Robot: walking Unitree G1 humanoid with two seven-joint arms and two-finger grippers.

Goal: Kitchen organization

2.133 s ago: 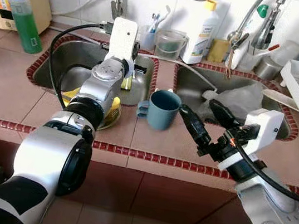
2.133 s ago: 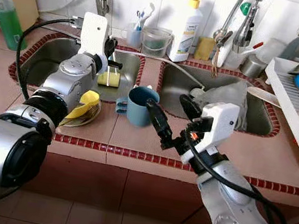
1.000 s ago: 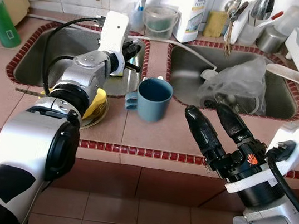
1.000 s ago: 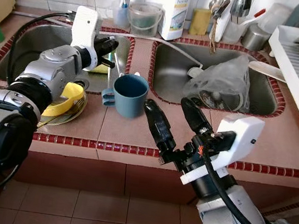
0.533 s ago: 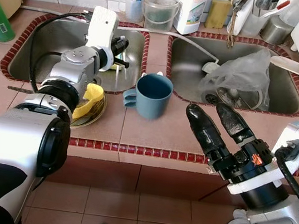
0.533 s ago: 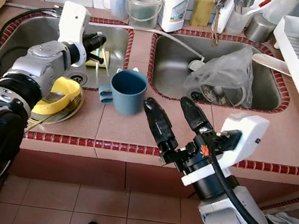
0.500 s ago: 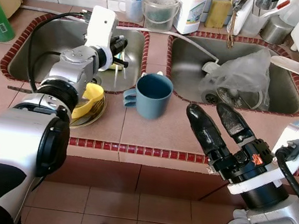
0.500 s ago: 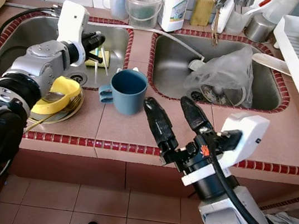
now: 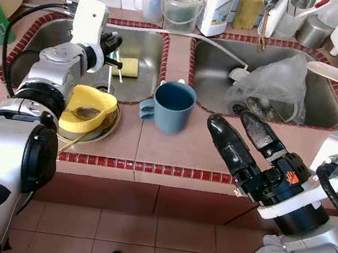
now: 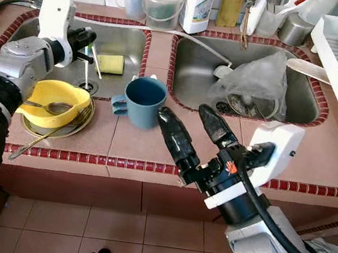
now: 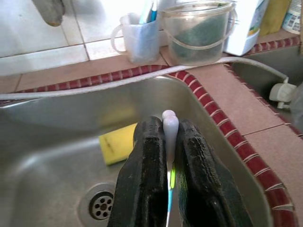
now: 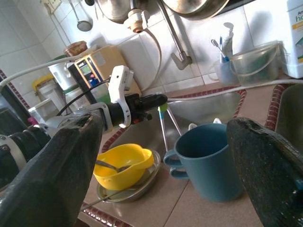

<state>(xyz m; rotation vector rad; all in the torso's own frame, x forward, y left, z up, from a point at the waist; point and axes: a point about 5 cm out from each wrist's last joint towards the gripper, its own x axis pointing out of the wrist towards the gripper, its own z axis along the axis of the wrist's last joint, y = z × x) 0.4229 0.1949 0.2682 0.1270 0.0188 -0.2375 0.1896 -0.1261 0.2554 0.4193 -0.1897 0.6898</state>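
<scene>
Left gripper [image 11: 165, 156] pinches toothbrushes [image 10: 88, 63] tightly above the left sink [image 9: 137, 90]. Right gripper [image 9: 237, 137] waits wide open, empty, beside the blue mug [image 9: 171, 105]. Next, I think, the toothbrushes must go into the white cup [image 11: 139, 38].

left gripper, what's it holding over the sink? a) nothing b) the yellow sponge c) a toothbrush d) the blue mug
c: the left gripper is shut on a thin toothbrush, its white end poking up between the black fingers above the left sink. The yellow sponge lies loose in the basin and the blue mug stands on the counter.
</scene>
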